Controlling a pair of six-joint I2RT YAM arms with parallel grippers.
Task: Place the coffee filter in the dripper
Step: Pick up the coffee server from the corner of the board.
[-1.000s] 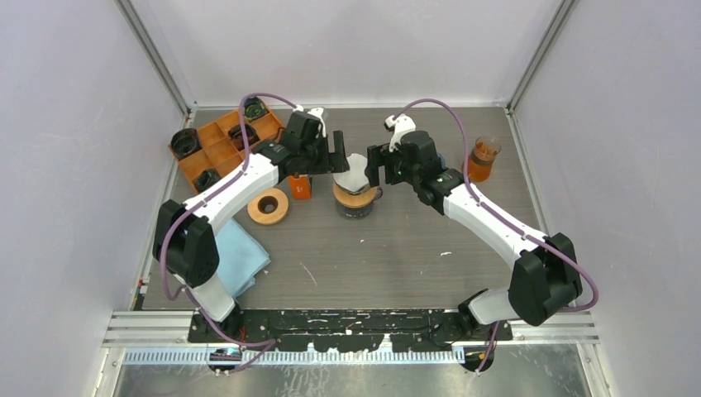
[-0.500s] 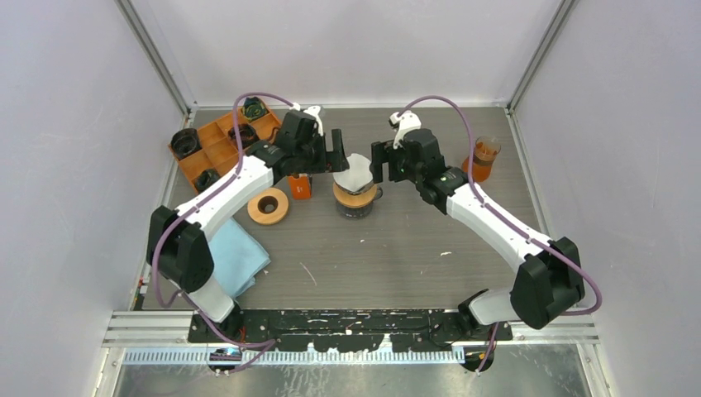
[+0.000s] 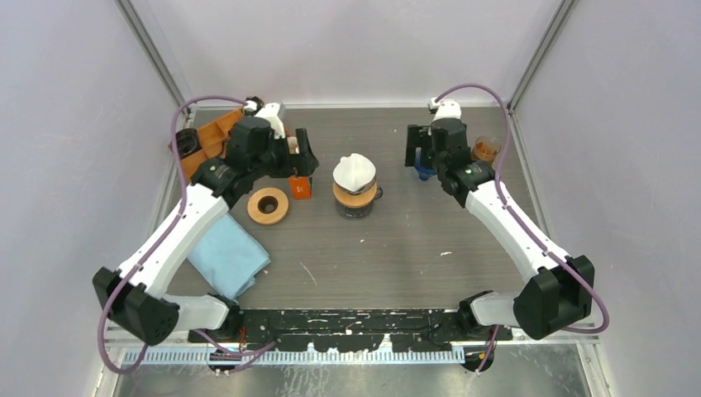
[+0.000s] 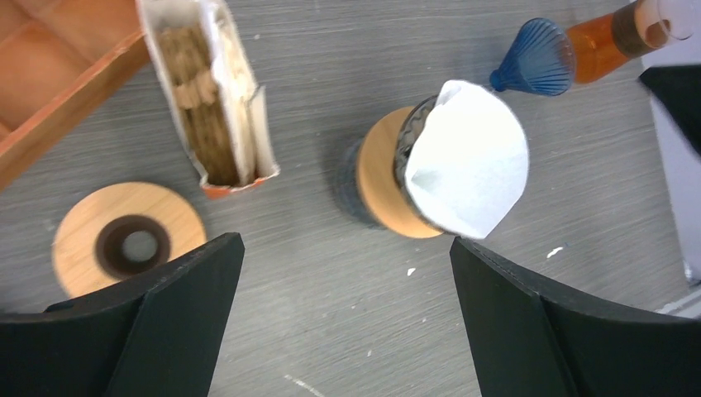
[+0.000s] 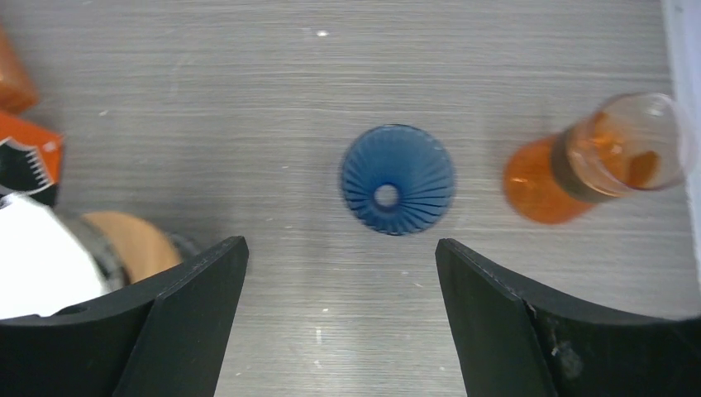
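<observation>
Far left: one orange compartment tray [image 3: 208,139], mostly hidden by the left arm, one black round item [image 3: 188,142] seen at its left end. One blue cloth [image 3: 231,256] lay near the front left of the table [image 3: 397,240]. One wooden ring [image 3: 268,205] lay flat, hole up, just beside one open orange box [image 4: 211,91] holding a stack of brown filters [image 4: 194,99]. Left gripper [image 4: 343,244] hung above the ring and box, jaws wide apart, nothing between them. Center: one dripper [image 4: 388,174], dark ribbed with a wooden collar, sat on a glass vessel. One white coffee filter [image 4: 471,169] sat in the dripper, its rim standing above the dripper's edge, clear of both grippers. Right of it, one blue ribbed cone [image 5: 398,179] stood wide end up, hole down. Right gripper [image 5: 339,244] hung over the blue cone, jaws apart, empty. Far right: one glass flask [image 5: 595,161], orange in its lower part, near the blue cone and not touching it.
</observation>
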